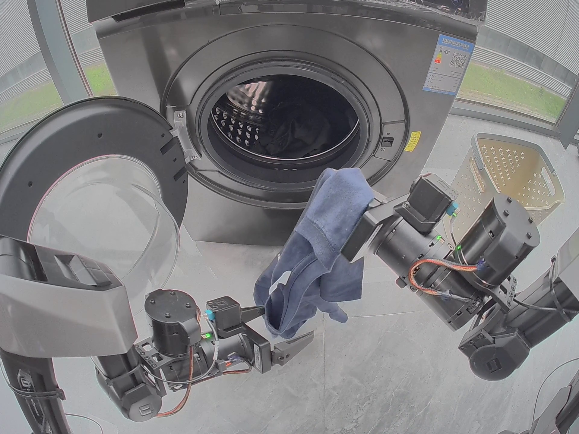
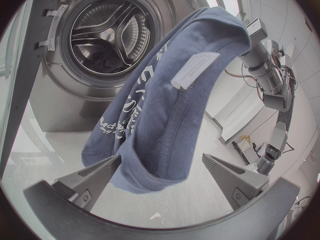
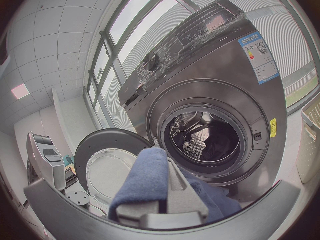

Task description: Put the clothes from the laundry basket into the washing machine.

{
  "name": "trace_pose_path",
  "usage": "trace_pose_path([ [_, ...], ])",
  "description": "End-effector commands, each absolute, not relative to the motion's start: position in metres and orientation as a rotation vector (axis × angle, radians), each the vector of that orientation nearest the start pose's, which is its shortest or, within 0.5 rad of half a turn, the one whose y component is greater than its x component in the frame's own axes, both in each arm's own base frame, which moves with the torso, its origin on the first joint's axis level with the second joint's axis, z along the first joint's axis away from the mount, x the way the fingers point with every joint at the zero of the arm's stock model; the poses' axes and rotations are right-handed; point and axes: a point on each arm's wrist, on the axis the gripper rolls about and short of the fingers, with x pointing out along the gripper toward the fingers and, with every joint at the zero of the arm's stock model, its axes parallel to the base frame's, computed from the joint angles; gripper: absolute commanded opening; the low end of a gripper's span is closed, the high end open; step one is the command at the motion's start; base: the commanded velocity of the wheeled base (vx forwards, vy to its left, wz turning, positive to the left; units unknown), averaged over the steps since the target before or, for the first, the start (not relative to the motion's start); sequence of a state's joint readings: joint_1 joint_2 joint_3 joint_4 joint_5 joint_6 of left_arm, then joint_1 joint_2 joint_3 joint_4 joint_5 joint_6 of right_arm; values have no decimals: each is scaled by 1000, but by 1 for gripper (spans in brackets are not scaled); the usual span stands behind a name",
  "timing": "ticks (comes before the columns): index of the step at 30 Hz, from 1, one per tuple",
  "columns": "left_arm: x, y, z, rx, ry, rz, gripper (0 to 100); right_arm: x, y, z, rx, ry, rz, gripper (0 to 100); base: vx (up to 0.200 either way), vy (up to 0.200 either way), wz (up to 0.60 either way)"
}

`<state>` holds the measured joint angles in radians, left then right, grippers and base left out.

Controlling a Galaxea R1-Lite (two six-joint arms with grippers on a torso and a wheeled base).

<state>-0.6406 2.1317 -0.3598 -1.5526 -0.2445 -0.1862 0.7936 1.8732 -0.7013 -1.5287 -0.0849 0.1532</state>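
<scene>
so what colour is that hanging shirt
A navy blue cloth shirt with white lettering, best seen in the left wrist view.

The black, cylindrical right arm [image 1: 458, 260], orange cabling looped at its wrist, angles forward and up from the right side. Its grey right pincer [image 1: 365, 221] is clamped on a fold of a dark blue cotton shirt [image 1: 319, 254]. The black left arm [image 1: 175, 327] sits lower (wrist roughly level). Its grey left pincer [image 1: 283, 330] is spread wide, with the shirt's hanging end between the jaws.
</scene>
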Motion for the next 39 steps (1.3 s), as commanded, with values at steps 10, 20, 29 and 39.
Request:
trace_pose_path([
  [10,256,-191,22,-94,318,-837,100,227,229,189,300,-268,728,0,0,0,0],
  [20,259,-200,15,-90,320,-854,100,228,231,186,298,-261,729,0,0,0,0],
  [29,289,-214,0,-95,265,-777,100,228,231,184,296,-255,731,0,0,0,0],
  [39,305,-222,-7,-98,219,-668,0,227,233,183,296,-252,737,0,0,0,0],
])
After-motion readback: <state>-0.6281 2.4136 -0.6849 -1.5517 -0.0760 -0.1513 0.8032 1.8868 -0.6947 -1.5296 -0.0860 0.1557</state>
